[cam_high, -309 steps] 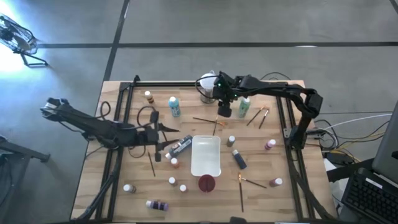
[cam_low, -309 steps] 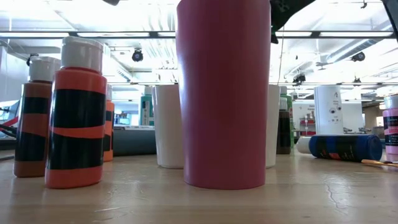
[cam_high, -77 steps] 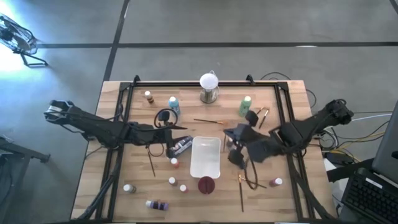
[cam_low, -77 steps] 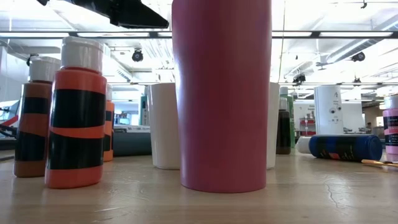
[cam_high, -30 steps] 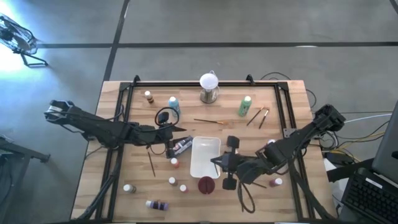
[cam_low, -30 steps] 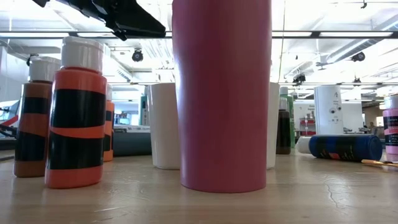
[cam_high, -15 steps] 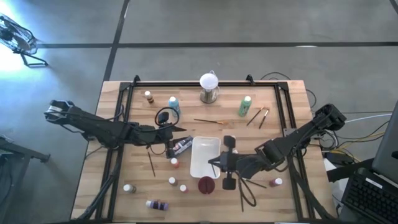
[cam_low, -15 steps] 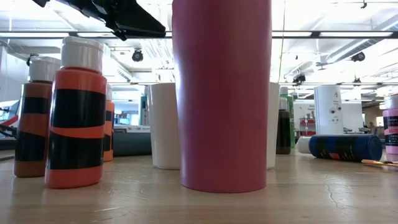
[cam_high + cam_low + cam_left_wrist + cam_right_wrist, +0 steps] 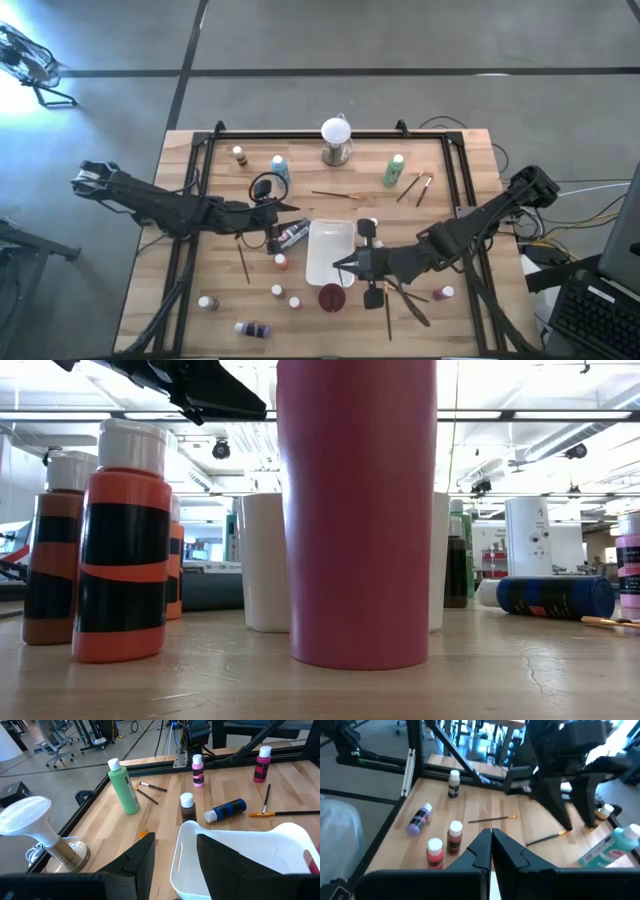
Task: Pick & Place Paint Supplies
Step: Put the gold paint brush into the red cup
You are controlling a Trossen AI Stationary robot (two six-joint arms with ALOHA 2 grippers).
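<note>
You have thirteen paint bottles (image 9: 279,168) on the table (image 9: 300,150), as far as I can count: eight on the left half in the high view, and five on the right half, which the left wrist view shows better. Three of them lie on the side: a dark blue one (image 9: 290,236), a purple one (image 9: 252,328) and a blue one (image 9: 227,810). The other ten stand. You have at least six brushes (image 9: 335,195). There is one white tray (image 9: 322,245), one dark red cup (image 9: 331,296) and one white globe (image 9: 336,131)

The right end effector (image 9: 343,264) has swung from the far side by the white lamp (image 9: 336,137) over to the white tray (image 9: 330,250).
</note>
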